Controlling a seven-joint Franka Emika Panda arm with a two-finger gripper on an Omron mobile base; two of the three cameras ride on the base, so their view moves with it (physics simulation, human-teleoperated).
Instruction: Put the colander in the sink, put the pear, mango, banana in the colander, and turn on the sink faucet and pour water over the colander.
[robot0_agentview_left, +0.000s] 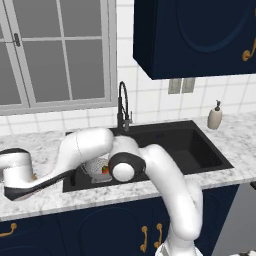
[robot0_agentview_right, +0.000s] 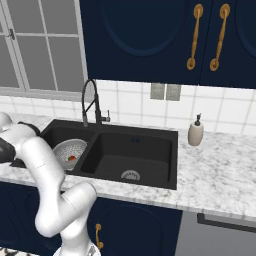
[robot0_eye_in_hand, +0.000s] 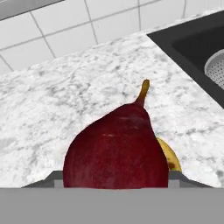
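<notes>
The dark maroon pear (robot0_eye_in_hand: 116, 148) with its thin stem stands on the marble counter, close up against my hand. My gripper (robot0_eye_in_hand: 114, 177) has its jaws against both sides of the pear, shut on it. The yellow banana (robot0_eye_in_hand: 168, 155) peeks out just behind the pear on the right. In the left base view my gripper (robot0_agentview_left: 11, 194) reaches down to the counter left of the sink (robot0_agentview_left: 200, 145). The silver colander (robot0_agentview_left: 95, 167) sits in the sink's left basin with the red-orange mango (robot0_agentview_left: 105, 170) inside. The black gooseneck faucet (robot0_agentview_left: 122, 105) stands behind the sink, and no water runs from it.
A beige soap dispenser (robot0_agentview_left: 215, 116) stands on the counter right of the sink. A window (robot0_agentview_left: 55, 50) and tiled wall run behind the counter, with dark blue cabinets (robot0_agentview_left: 195, 35) overhead. The right basin (robot0_agentview_right: 131, 160) holds a round drain.
</notes>
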